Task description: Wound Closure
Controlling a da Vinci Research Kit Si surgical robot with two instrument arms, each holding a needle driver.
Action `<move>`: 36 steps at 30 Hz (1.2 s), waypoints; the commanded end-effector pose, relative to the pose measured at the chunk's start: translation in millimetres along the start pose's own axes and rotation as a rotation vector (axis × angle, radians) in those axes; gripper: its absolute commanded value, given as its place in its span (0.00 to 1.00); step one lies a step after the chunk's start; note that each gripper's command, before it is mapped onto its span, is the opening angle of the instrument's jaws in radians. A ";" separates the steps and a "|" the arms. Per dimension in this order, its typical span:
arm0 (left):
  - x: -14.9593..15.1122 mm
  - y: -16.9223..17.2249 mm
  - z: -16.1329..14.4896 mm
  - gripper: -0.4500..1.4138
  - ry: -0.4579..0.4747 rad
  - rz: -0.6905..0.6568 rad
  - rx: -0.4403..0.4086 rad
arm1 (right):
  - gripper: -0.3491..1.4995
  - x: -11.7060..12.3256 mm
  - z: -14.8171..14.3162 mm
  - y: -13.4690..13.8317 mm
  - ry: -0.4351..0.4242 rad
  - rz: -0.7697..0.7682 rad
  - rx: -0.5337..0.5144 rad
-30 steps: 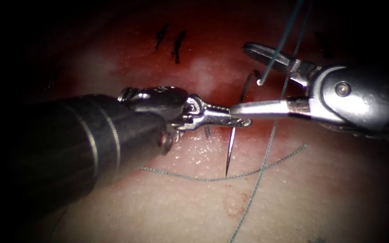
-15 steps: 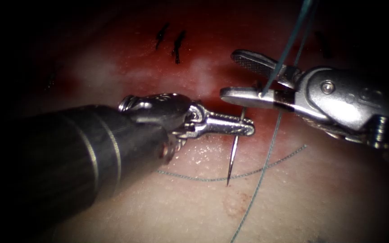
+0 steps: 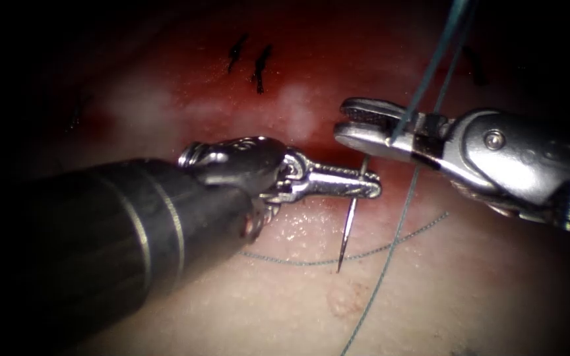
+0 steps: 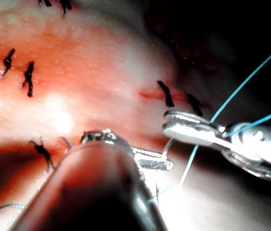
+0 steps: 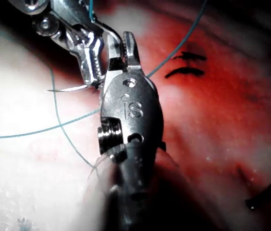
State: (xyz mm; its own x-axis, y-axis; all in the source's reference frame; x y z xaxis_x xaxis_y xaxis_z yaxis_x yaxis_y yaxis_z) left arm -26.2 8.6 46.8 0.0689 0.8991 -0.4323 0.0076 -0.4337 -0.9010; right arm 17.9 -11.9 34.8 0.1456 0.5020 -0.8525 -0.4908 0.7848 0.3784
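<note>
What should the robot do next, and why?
Probably the right tool should take a firm grip at the needle's thread end. The left tool's jaws hold the needle mid-curve, its tip bare above the tissue, and the right tool already sits there.

Tissue (image 3: pixel 430 290) pale, red fluid (image 3: pixel 338 72) around cut; loose thread (image 3: pixel 298 260) lying across surface; dark stitches (image 3: pixel 249 59).

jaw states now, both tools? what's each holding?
Left tool: shut on the needle mid-curve, tip free above the tissue.
Right tool: jaws nearly closed near the needle's tail; grip cannot be told.
</note>
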 end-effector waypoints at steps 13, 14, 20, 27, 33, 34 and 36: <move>-1.0 -1.1 0.9 0.70 0.073 0.139 0.093 | 0.00 -3.4 0.5 2.3 0.031 -0.018 0.059; -0.9 -1.2 0.8 0.83 0.073 0.139 0.093 | 0.00 -3.5 0.5 2.3 0.033 -0.018 0.064; -1.3 -1.3 -0.9 0.90 0.035 0.271 0.076 | 0.00 -3.9 1.3 3.7 0.072 -0.111 0.138; -2.0 -0.8 -2.8 0.84 -0.142 0.414 0.212 | 0.00 -6.1 2.9 6.0 0.151 -0.302 0.222; -4.5 -2.2 -2.9 0.34 -0.392 0.655 0.352 | 0.00 -9.0 4.4 7.1 0.197 -0.409 0.203; -4.7 -2.5 -2.7 0.30 -0.399 0.667 0.365 | 0.00 -9.2 4.5 7.2 0.206 -0.409 0.193; -5.0 -3.4 -2.5 0.25 -0.408 0.695 0.395 | 0.00 -9.3 4.7 7.5 0.235 -0.406 0.177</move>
State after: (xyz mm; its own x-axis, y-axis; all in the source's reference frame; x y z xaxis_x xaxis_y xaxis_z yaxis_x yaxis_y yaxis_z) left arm -23.6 5.5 51.8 -0.4353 0.4181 -0.7973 -0.2580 -0.9064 -0.3345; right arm 16.2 -9.0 46.6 0.0806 0.0620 -0.9948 -0.2846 0.9579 0.0367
